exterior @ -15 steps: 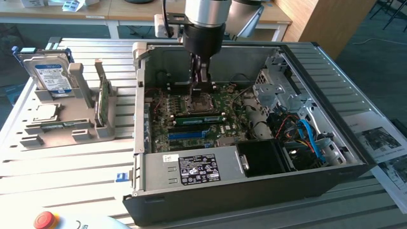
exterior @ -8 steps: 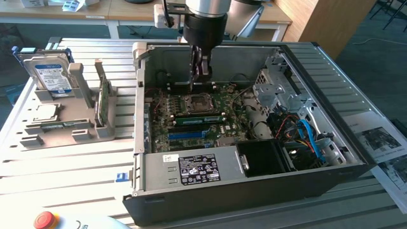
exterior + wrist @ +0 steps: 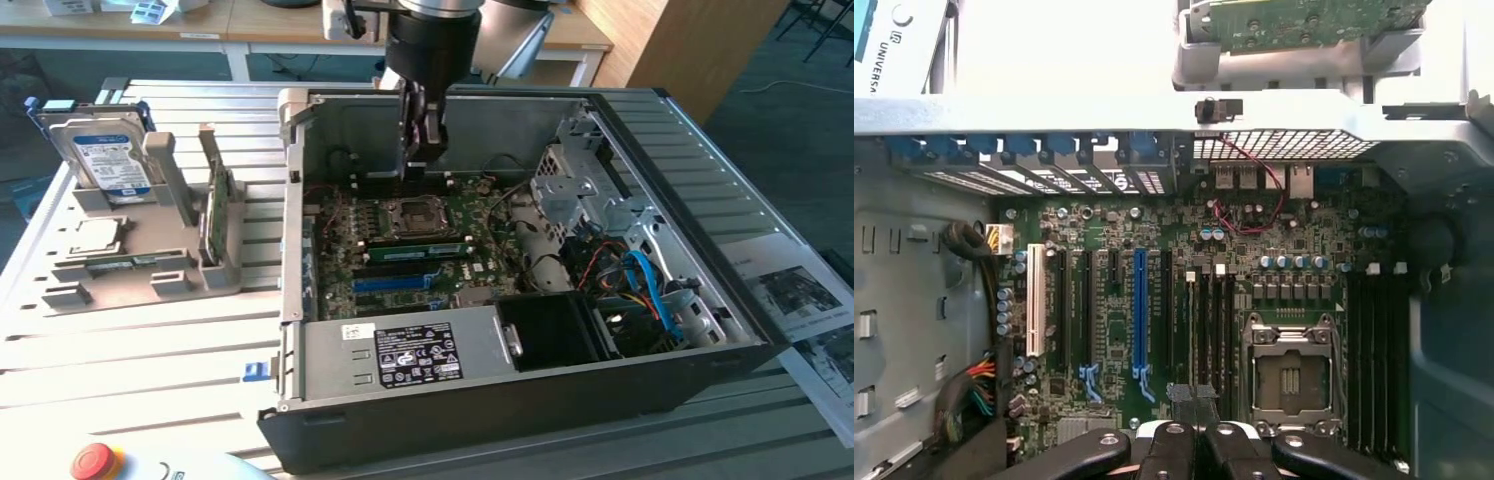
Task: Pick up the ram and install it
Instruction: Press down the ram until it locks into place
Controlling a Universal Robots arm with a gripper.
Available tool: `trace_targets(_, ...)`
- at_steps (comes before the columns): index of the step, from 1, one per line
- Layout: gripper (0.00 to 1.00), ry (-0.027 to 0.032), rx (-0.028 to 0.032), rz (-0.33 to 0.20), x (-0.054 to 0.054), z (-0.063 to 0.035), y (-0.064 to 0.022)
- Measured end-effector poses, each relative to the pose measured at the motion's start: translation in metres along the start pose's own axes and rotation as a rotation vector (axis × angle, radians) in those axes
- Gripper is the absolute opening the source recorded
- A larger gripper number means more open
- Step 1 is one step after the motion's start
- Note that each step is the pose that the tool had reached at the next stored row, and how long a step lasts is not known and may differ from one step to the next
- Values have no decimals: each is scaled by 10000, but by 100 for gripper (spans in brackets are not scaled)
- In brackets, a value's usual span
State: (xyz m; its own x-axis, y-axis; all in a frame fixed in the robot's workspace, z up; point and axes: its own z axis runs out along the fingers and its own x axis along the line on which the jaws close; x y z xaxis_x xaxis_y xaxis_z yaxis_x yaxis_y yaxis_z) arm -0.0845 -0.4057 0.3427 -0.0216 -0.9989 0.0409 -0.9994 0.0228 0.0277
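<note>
1. The gripper hangs inside the open computer case, high over the motherboard and above the slots beside the CPU socket
2. Its jaws are pressed together; in the wrist view the fingertips meet with no gap, and I cannot make out anything pinched between them
3. The ram lies as a long narrow green stick across the motherboard, just beside the CPU socket on its near side and apart from the gripper
4. Nearer the case's front edge than the ram runs a blue slot, and beyond that sits the power supply with its dark label
5. The case stands on a slatted table
6. Toward the table's edge at the exterior view's left is a grey holder
7. In the holder a hard drive with a blue-white label stands upright, and a green card stands on edge just beside the case wall
8. A red button sits at the table's near corner on that same side
</note>
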Motion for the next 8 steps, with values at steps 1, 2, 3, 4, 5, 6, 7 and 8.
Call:
trace_targets(1, 10, 2, -1, 0, 1, -9, 0)
trace_targets(2, 10, 0, 1, 0, 1, -8, 0)
trace_targets(3, 10, 0, 1, 0, 0, -8, 0)
trace_targets(4, 10, 1, 0, 0, 1, -9, 0)
trace_targets(5, 10, 2, 0, 0, 0, -9, 0)
trace_targets(6, 10, 1, 0, 0, 0, -9, 0)
trace_targets(7, 10, 2, 0, 0, 0, -9, 0)
trace_targets(8, 10, 2, 0, 0, 0, -9, 0)
